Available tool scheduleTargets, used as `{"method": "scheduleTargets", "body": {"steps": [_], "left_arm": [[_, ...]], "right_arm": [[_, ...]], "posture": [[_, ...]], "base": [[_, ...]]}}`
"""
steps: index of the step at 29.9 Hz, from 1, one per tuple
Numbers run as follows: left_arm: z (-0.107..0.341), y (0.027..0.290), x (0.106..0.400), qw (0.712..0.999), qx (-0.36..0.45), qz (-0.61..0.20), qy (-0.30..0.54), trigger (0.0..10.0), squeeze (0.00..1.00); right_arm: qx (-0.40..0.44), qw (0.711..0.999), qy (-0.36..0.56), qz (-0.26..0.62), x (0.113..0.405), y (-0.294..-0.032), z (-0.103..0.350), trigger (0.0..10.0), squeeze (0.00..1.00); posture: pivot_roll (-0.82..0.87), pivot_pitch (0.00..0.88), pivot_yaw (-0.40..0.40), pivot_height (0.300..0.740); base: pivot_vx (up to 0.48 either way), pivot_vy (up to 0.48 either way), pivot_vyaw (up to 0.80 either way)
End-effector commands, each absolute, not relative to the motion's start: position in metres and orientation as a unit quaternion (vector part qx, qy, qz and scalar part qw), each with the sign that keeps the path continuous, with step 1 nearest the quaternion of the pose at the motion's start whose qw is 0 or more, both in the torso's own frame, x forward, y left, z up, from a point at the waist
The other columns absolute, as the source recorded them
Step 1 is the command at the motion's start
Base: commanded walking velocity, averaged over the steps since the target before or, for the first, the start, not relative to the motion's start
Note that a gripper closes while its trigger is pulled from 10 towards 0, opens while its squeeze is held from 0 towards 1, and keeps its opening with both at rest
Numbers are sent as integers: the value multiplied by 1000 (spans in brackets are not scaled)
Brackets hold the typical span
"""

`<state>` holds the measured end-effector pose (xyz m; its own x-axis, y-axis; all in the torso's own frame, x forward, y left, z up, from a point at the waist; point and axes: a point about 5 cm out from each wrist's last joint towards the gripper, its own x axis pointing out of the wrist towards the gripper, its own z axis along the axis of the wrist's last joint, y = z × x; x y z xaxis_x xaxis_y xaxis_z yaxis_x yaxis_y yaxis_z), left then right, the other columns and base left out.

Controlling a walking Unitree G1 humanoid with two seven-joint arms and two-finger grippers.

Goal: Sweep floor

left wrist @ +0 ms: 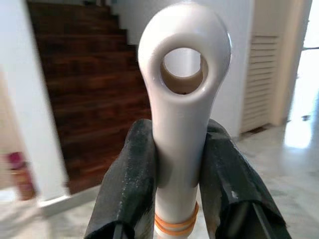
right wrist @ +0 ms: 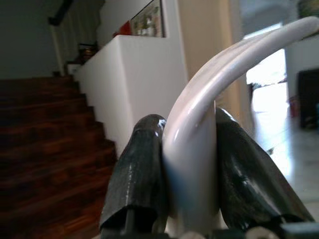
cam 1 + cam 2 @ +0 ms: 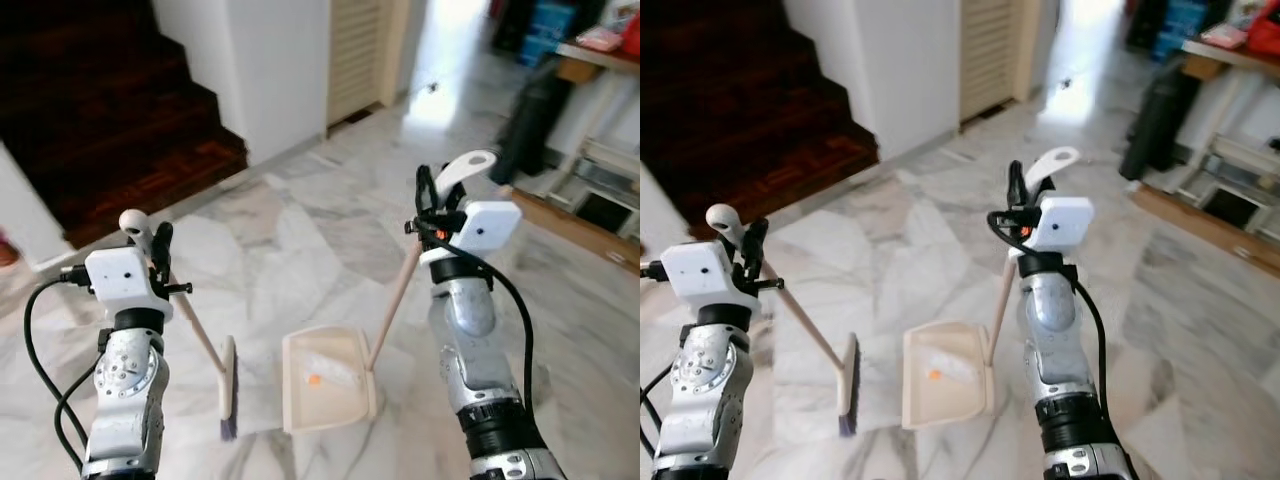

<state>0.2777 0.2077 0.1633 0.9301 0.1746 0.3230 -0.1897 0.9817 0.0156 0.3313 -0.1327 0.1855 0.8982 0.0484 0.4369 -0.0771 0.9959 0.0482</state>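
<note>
We hold the left gripper (image 1: 179, 179) clamped on the top of the broom handle (image 3: 190, 315), just under its hanging eyelet. The broom head (image 3: 228, 388) rests on the marble floor (image 3: 300, 220), below and ahead of that gripper. The right gripper (image 2: 187, 169) is clamped on the curved grip of the dustpan handle (image 3: 393, 300). The dustpan (image 3: 325, 380) sits flat on the floor below it, just beside the broom head, with pale litter and an orange scrap (image 3: 314, 379) inside.

Judgement: to sweep cleanly, we should keep the pan lip pressed flat, draw the bristles toward it in short low strokes, and avoid tilting the pan.
</note>
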Motion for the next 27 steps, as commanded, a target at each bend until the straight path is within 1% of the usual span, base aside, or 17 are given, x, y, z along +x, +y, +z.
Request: {"method": "scheduleTargets", "body": {"steps": [1, 7, 9, 17, 20, 27], "left_arm": [[174, 208, 275, 978, 37, 92, -185, 10000, 0], [171, 209, 272, 979, 38, 90, -178, 10000, 0], [171, 209, 272, 979, 39, 91, -178, 10000, 0], [169, 206, 272, 981, 30, 89, -172, 10000, 0], [169, 205, 273, 981, 23, 87, -173, 10000, 0], [167, 204, 274, 982, 35, 87, -167, 10000, 0]], "right_arm": [[42, 967, -251, 30, 331, -134, 200, 10000, 0], [42, 967, -250, 28, 331, -135, 201, 10000, 0], [46, 967, -248, 26, 331, -136, 200, 10000, 0], [101, 970, -222, 11, 334, -141, 194, 10000, 0], [104, 971, -216, 17, 335, -140, 193, 10000, 0], [109, 970, -216, 19, 335, -140, 194, 10000, 0]], "posture": [[13, 39, 11, 740], [5, 41, 15, 740], [5, 41, 15, 740], [2, 27, 16, 740], [-2, 23, 16, 740], [-2, 17, 18, 740]], "base": [[0, 0, 800], [0, 0, 800], [0, 0, 456], [0, 0, 0], [0, 326, 0], [0, 345, 0]]}}
